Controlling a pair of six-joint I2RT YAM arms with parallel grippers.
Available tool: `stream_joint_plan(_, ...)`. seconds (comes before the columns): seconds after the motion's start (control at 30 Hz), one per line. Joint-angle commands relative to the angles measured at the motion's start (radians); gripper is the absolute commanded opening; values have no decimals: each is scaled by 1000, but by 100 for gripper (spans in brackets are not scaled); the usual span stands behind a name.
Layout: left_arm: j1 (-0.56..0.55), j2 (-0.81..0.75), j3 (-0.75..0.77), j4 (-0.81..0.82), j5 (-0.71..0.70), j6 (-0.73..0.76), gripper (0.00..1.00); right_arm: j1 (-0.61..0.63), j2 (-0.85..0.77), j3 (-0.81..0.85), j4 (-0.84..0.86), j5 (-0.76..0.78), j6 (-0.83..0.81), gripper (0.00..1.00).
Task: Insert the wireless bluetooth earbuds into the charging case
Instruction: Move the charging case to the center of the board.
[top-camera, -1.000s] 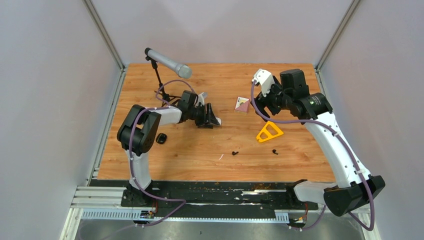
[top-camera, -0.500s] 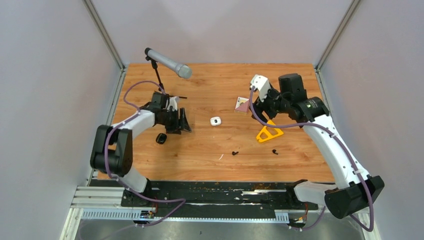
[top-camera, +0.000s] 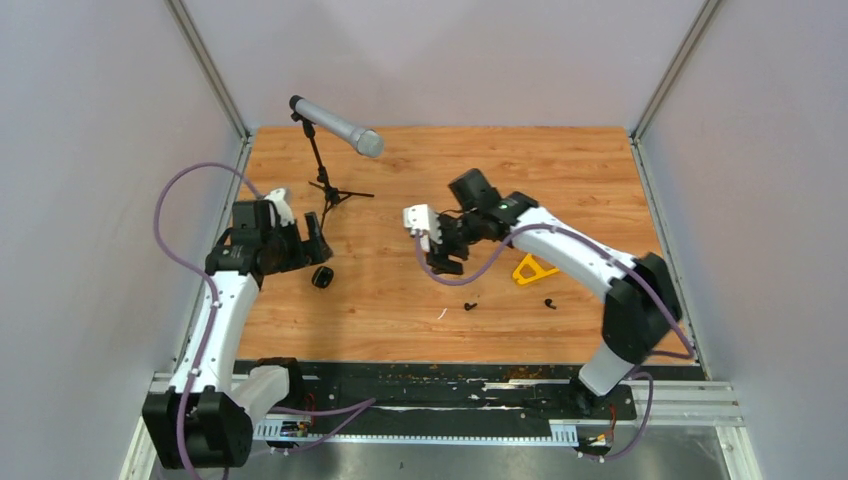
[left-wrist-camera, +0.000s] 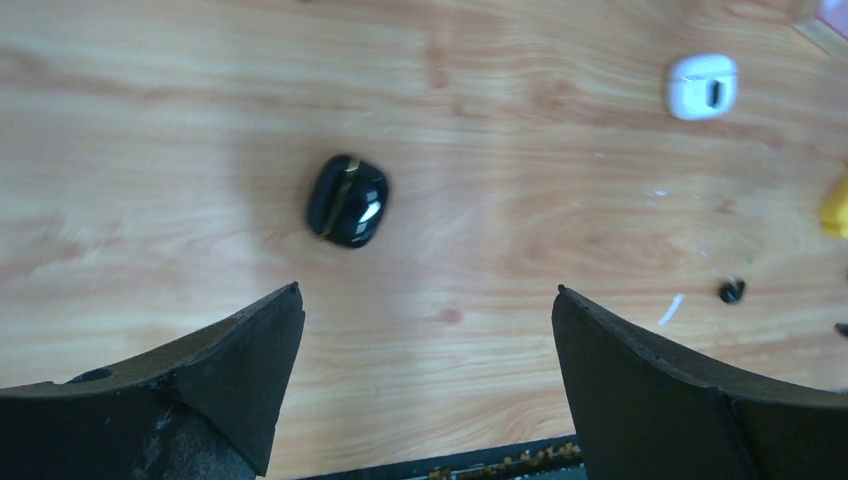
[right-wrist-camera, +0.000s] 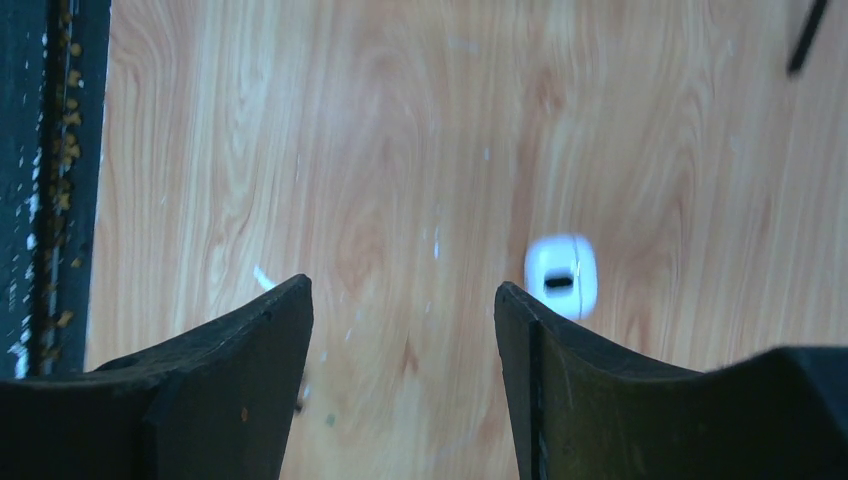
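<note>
Near edge: thin white sliver (top-camera: 441, 314) on the table (top-camera: 600, 160). Just beside it, a black earbud (top-camera: 470, 305). A second earbud (top-camera: 549, 302), also black, lies well to the right. Both are loose on the wood, well apart from either case.

Mid-table, left: black case (left-wrist-camera: 346, 200) lies on the wood with nothing touching it. The left gripper (left-wrist-camera: 428, 292) hangs near it, jaws spread wide and empty. In the wrist view the case sits ahead of the gap, nearer the left finger.

Centre: right gripper (right-wrist-camera: 402, 285) well above the wood, jaws parted, nothing held. White case (right-wrist-camera: 561, 275) lies flat just past one fingertip, outside the gap. In the top view this gripper (top-camera: 447, 258) covers the case.

Right of that gripper: yellow triangle (top-camera: 535, 268), partly under the right arm.

Far left: microphone (top-camera: 337, 125) on a small stand.
</note>
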Motion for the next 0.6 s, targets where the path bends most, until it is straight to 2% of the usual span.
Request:
stream_joint_plan(0.0, 113, -75, -42, -120, -71, -25, 100, 92, 201, 198, 81, -91, -127, 66)
stream_joint_plan(0.1, 132, -83, -51, -125, -78, -32, 100, 134, 332, 309, 123, -92, -111, 65)
stream_joint_plan(0.2, 149, -58, -63, -159, -242, -90, 100, 158, 405, 411, 110, -101, -110, 65)
stream_joint_plan(0.27, 171, 5, -76, -162, -264, -81, 100, 161, 404, 415, 111, -100, -98, 65)
stream_joint_plan(0.37, 200, 38, -110, -52, -92, -23, 100, 159, 343, 339, 134, -58, -92, 64)
stream_joint_plan(0.47, 196, 70, -170, 110, -34, -16, 96, 155, 243, 213, 168, -17, -80, 64)
stream_joint_plan(0.57, 154, 166, -152, 182, 35, 8, 93, 146, 120, 113, 160, 34, -68, 65)
